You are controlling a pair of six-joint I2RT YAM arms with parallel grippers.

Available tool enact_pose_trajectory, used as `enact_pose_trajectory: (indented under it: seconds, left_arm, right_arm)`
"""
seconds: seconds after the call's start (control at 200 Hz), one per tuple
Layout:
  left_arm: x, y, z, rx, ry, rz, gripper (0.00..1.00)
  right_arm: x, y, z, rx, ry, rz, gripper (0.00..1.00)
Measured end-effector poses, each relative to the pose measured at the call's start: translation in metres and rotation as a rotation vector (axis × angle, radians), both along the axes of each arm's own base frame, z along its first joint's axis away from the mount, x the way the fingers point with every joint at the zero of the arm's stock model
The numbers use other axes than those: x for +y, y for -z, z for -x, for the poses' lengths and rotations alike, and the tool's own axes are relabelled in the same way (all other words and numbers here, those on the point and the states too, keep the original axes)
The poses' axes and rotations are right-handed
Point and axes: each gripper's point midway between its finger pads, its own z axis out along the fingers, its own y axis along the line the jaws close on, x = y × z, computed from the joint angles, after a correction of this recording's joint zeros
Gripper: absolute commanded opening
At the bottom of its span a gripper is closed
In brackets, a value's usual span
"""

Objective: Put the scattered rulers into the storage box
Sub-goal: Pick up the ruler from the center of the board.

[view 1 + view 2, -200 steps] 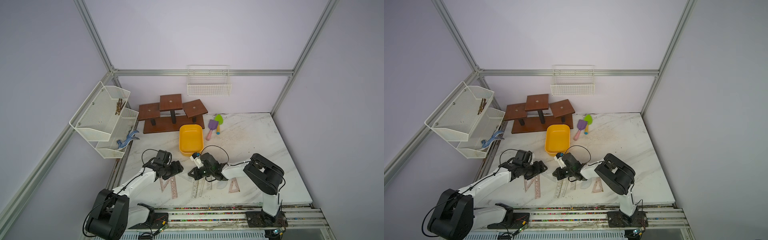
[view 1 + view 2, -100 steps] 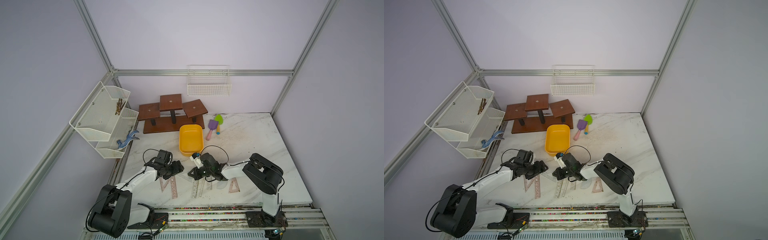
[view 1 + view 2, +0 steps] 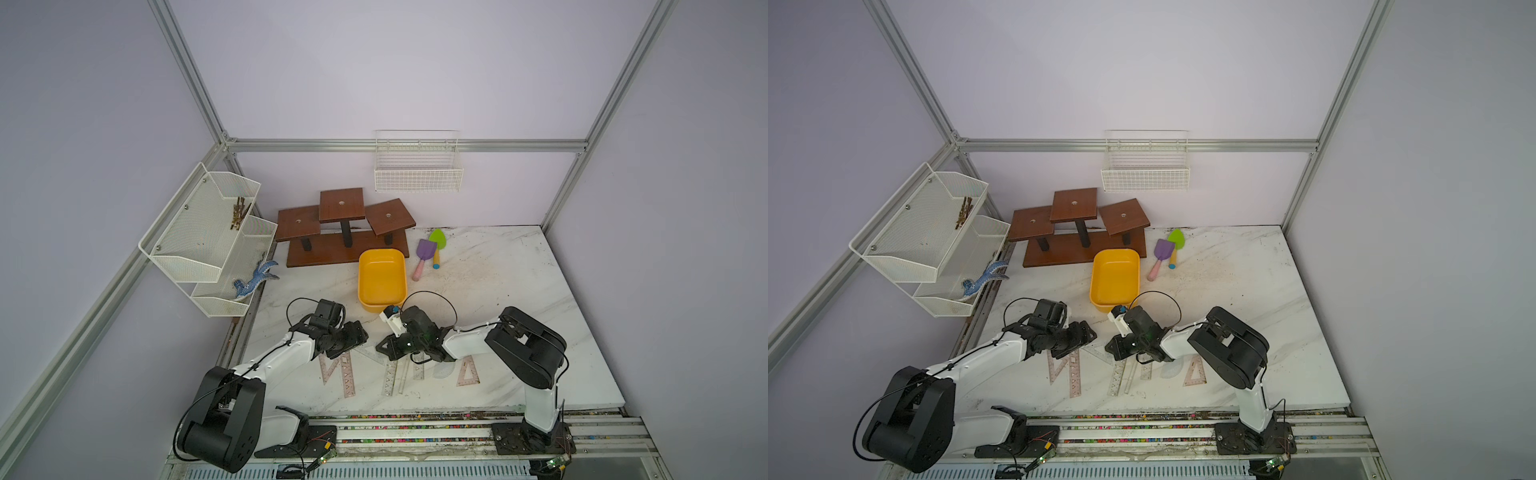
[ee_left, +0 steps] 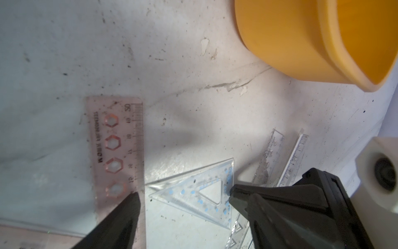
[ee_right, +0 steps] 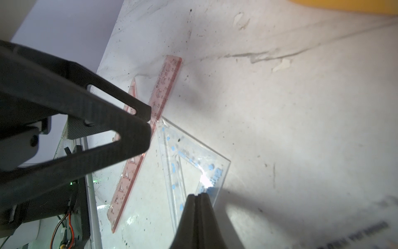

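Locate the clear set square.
The clear set square lies at the table's front centre; the left wrist view shows it between the open left gripper's fingers, beside the pink stencil ruler.

Robot test cell in a lab, plain lilac panel walls point(image 3: 374, 75) on an aluminium frame point(image 3: 395, 145), two white-and-black robot arms point(image 3: 469, 349) bolted to a base rail point(image 3: 415, 428), scuffed marble-look tabletop point(image 3: 498, 282), props about, a wire basket point(image 3: 417, 180), a mesh shelf rack point(image 3: 195, 232), a wooden stand point(image 3: 345, 249)
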Motion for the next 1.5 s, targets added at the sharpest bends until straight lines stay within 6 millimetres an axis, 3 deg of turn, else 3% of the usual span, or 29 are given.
enact_pose_trajectory:
  seconds: [1.5]
  left_arm:
    - [-0.0066, 0.0077, -0.006, -0.007, 0.005, 0.029, 0.81]
  right_arm:
    - [-0.0021, 0.0013, 0.0001, -0.018, 0.002, -0.009, 0.0]
